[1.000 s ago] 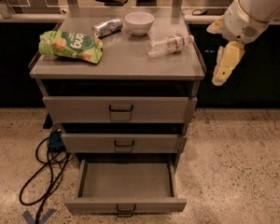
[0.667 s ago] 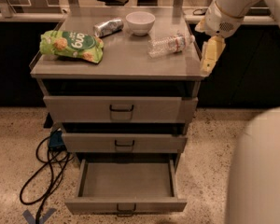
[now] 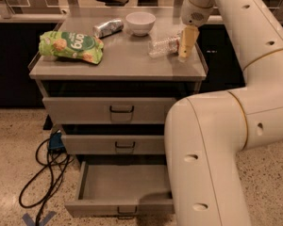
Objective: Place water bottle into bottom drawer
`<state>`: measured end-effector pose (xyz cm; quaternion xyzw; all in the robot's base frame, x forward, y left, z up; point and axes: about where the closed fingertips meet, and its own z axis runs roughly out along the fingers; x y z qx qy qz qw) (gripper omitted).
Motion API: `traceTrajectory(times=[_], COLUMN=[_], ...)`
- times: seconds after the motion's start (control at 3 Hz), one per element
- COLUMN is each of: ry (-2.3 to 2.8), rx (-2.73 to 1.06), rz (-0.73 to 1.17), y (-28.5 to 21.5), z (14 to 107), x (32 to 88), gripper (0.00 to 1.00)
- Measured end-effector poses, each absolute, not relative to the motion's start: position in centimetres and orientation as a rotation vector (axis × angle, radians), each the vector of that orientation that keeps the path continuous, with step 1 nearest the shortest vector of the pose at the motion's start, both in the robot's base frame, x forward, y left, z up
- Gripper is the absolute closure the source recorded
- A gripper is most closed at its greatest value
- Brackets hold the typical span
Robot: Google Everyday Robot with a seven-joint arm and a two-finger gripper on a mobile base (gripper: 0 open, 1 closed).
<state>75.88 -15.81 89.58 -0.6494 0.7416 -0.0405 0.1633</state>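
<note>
The two-finger gripper has swung in from beyond the cabinet's right side and now hangs over the grey metal cabinet top, at the right end of the small clear crinkly plastic water bottle, so a grasp looks close. I cannot tell whether it is parted or closed. The bottle lies on its side, long axis left-right, cap probably rightward. The lowest grey metal drawer stands open.
</note>
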Motion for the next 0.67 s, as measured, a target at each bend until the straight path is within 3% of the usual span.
traceTrajectory(times=[0.67], ry=[2.143], rx=[-1.79], rz=[-0.1], y=[-15.86], z=[88.59], x=[76.81], gripper=[0.0])
